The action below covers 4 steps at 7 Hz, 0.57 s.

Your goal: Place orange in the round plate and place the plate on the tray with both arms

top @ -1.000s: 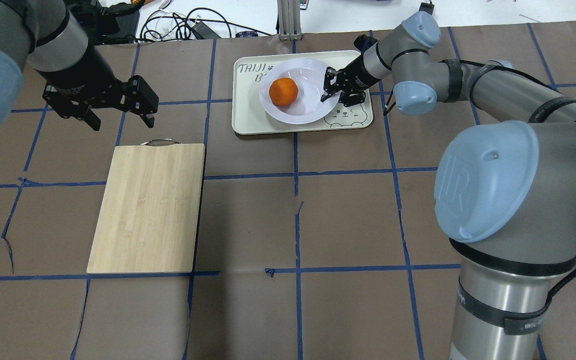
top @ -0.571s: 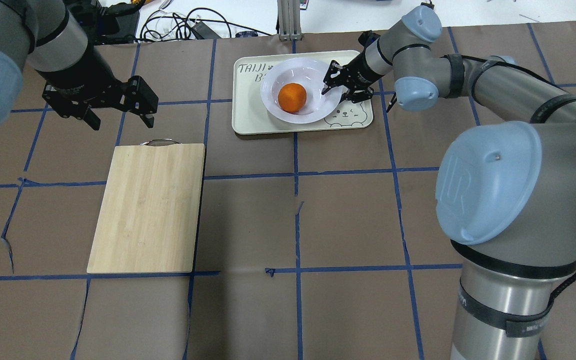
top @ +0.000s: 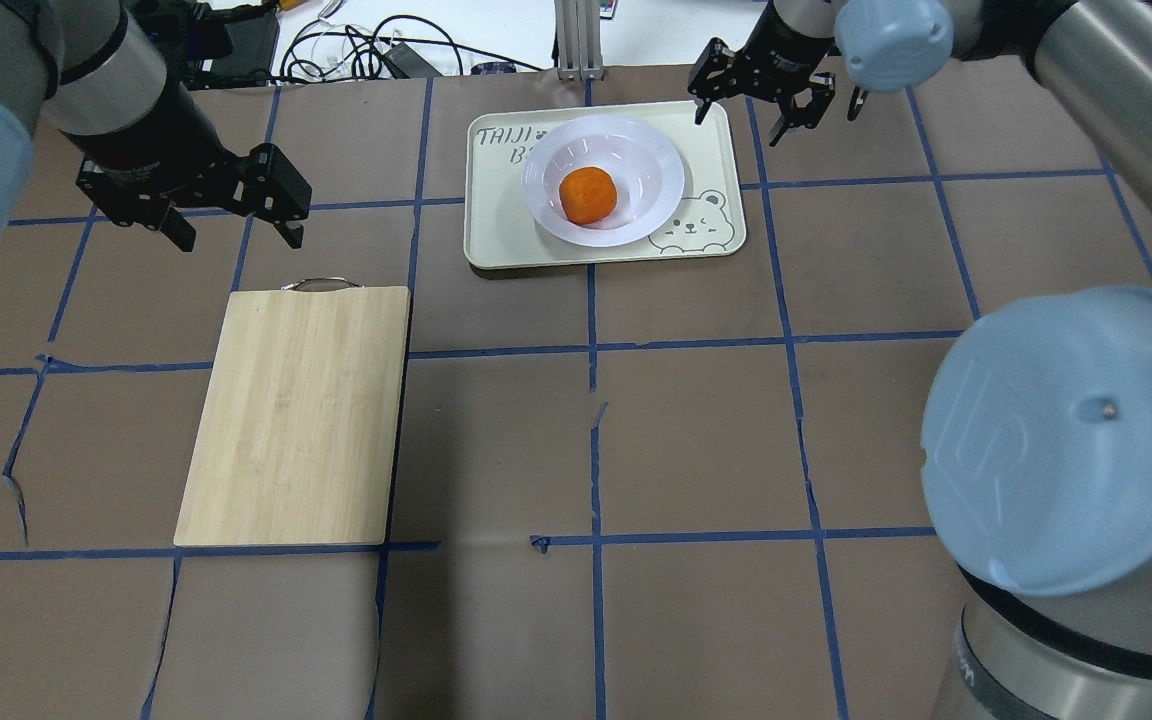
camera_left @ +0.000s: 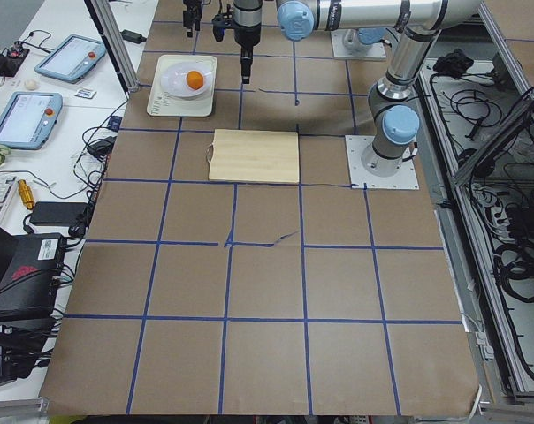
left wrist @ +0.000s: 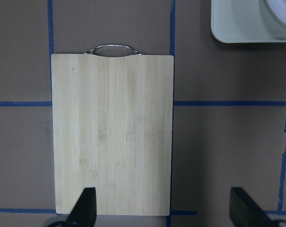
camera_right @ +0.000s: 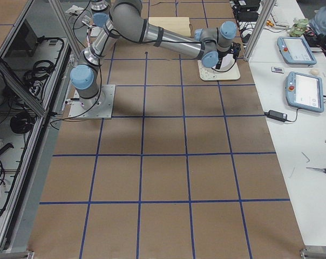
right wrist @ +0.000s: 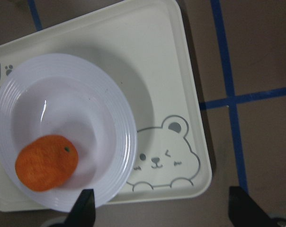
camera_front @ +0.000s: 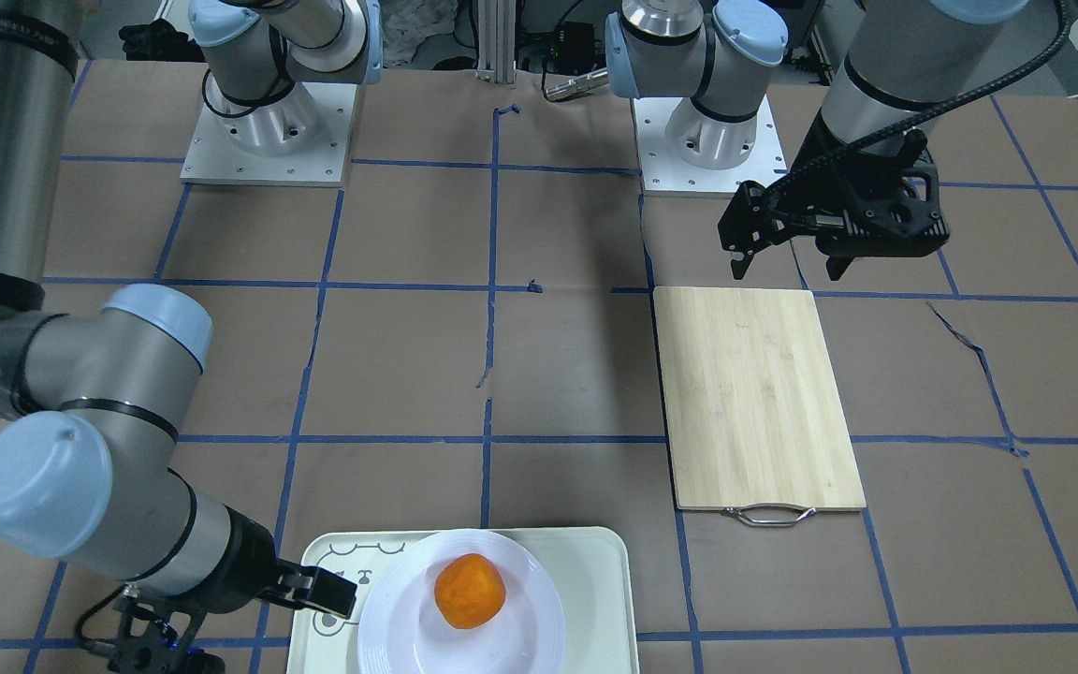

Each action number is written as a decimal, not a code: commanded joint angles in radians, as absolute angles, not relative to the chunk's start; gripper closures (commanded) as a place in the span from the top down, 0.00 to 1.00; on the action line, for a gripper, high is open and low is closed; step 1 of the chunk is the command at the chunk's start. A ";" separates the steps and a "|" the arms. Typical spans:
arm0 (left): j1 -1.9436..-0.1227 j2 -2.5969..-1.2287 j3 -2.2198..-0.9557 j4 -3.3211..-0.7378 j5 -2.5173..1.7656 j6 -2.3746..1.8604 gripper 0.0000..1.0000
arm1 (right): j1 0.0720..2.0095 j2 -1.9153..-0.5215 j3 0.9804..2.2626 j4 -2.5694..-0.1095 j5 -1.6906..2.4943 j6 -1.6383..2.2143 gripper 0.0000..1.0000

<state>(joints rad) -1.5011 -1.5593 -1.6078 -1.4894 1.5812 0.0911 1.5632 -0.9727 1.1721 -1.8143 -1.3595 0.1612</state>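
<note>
The orange (top: 588, 195) lies in the sunken centre of the round plate (top: 651, 160), which rests flat on the tray (top: 496, 240) at the far middle of the table. In the right wrist view the orange (right wrist: 46, 163) sits low left in the plate (right wrist: 119, 132), beside the bear face on the tray (right wrist: 171, 71). My right gripper (top: 736, 128) hangs open and empty above the tray's far right corner, clear of the plate. Off to the left, my left gripper (top: 239, 238) hovers open and empty over the cutting board.
A bamboo cutting board (top: 296, 415) with a metal handle lies left of centre; the left wrist view looks straight down on the cutting board (left wrist: 112, 132). Cables (top: 366, 50) and an aluminium post (top: 576, 35) stand past the table's far edge.
My right gripper let go of the plate's right rim and rose back toward the far right. The plate settled flat and the orange rolled to its centre. The left arm barely moved.
</note>
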 commanded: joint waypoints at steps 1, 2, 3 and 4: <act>-1.497 -1.546 -1.603 -1.491 1.583 0.159 1.00 | 1.565 -1.183 1.240 -1.642 -1.542 0.019 1.00; -1.494 -1.543 -1.603 -1.491 1.586 0.160 1.00 | 1.565 -1.306 1.355 -1.637 -1.577 -0.017 1.00; -1.494 -1.543 -1.605 -1.491 1.586 0.160 1.00 | 1.566 -1.415 1.505 -1.667 -1.568 -0.012 1.00; -1.494 -1.543 -1.605 -1.493 1.586 0.160 1.00 | 1.563 -1.454 1.597 -1.822 -1.562 -0.038 1.00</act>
